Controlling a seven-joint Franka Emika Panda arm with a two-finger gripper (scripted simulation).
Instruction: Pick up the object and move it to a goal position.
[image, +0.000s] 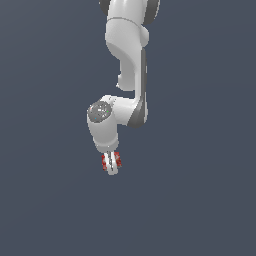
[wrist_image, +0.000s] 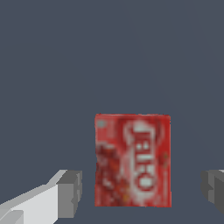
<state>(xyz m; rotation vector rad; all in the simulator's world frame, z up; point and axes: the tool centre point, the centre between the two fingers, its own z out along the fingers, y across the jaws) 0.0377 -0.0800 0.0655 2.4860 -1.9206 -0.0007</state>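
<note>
The object is a small flat red box (wrist_image: 132, 159) with whitish lettering on its face, lying flat on the grey surface. My gripper (wrist_image: 142, 192) is open and straddles it. One grey finger pad (wrist_image: 70, 193) stands apart from one side of the box and the other pad (wrist_image: 213, 191) farther off on the opposite side. Neither pad touches the box. In the exterior view the gripper (image: 112, 167) points straight down at the surface, and red bits of the box (image: 105, 163) show beside the near finger.
A plain dark grey surface (image: 200, 200) fills both views. The white arm (image: 127, 65) comes down from the top of the exterior view. Nothing else shows.
</note>
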